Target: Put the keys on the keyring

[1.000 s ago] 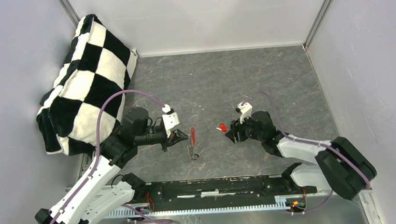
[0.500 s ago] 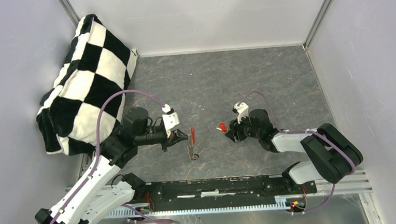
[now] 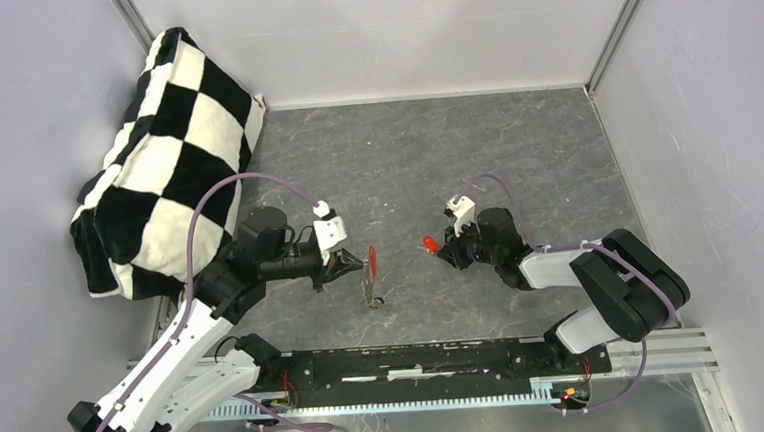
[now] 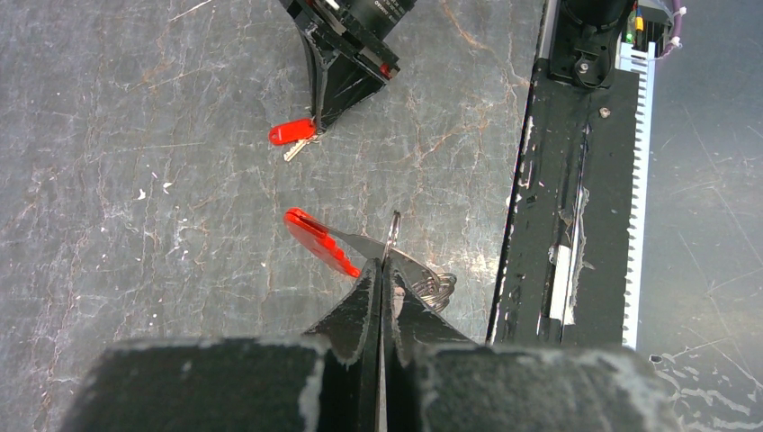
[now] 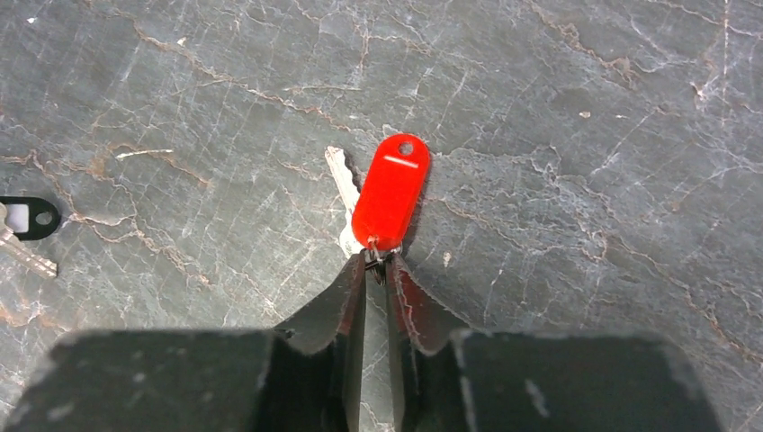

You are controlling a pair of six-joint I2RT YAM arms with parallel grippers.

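Observation:
My left gripper (image 3: 349, 266) is shut on the keyring's thin metal ring (image 4: 393, 236) and holds it above the table. The keyring's red band (image 4: 318, 240) sticks out toward the back and a grey coil (image 4: 437, 288) hangs toward the front. The red-headed key (image 5: 390, 191) lies flat on the table (image 3: 395, 165), its metal blade (image 5: 341, 183) beside the head. My right gripper (image 5: 376, 263) has its tips pinched on the small wire loop at the near end of the red head. The black-headed key (image 5: 27, 219) lies at the left edge of the right wrist view.
A black-and-white checkered cushion (image 3: 164, 149) leans in the back left corner. A black rail (image 3: 417, 359) runs along the near edge between the arm bases. Grey walls close in the table at the back and sides.
My right gripper crept left to the red-headed key and its jaws closed on the key's near end. The left gripper and keyring have not moved.

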